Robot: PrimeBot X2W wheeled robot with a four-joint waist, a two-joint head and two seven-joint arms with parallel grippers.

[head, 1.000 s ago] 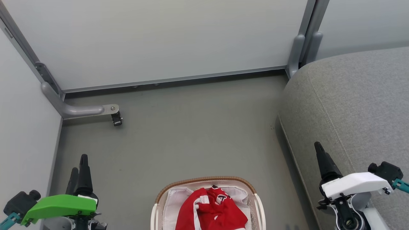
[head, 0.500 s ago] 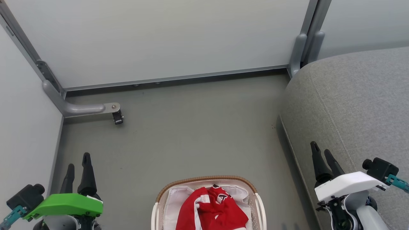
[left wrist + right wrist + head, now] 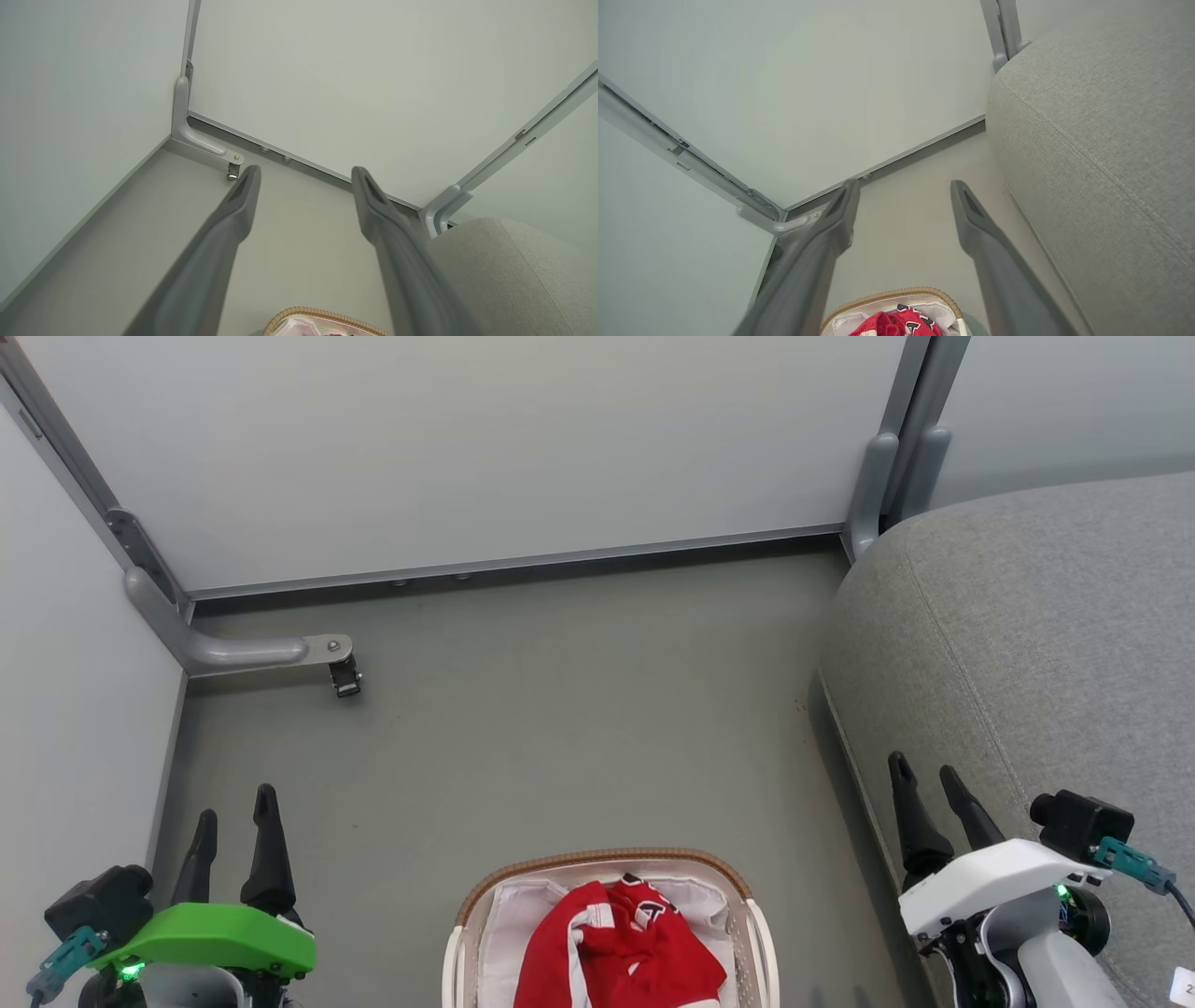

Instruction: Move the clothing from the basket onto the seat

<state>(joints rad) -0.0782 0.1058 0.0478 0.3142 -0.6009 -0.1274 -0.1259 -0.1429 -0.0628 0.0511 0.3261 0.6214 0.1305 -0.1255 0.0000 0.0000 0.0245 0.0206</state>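
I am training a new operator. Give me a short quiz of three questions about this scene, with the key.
1. True or false: the red clothing lies inside the basket.
2. On which side of the basket is the grey seat? A) the robot's left B) the robot's right
3. Fill in: the left claw and the right claw are both ___ and hold nothing.
Key: 1 true; 2 B; 3 open.

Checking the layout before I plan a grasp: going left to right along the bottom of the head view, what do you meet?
left end effector → basket → right end effector
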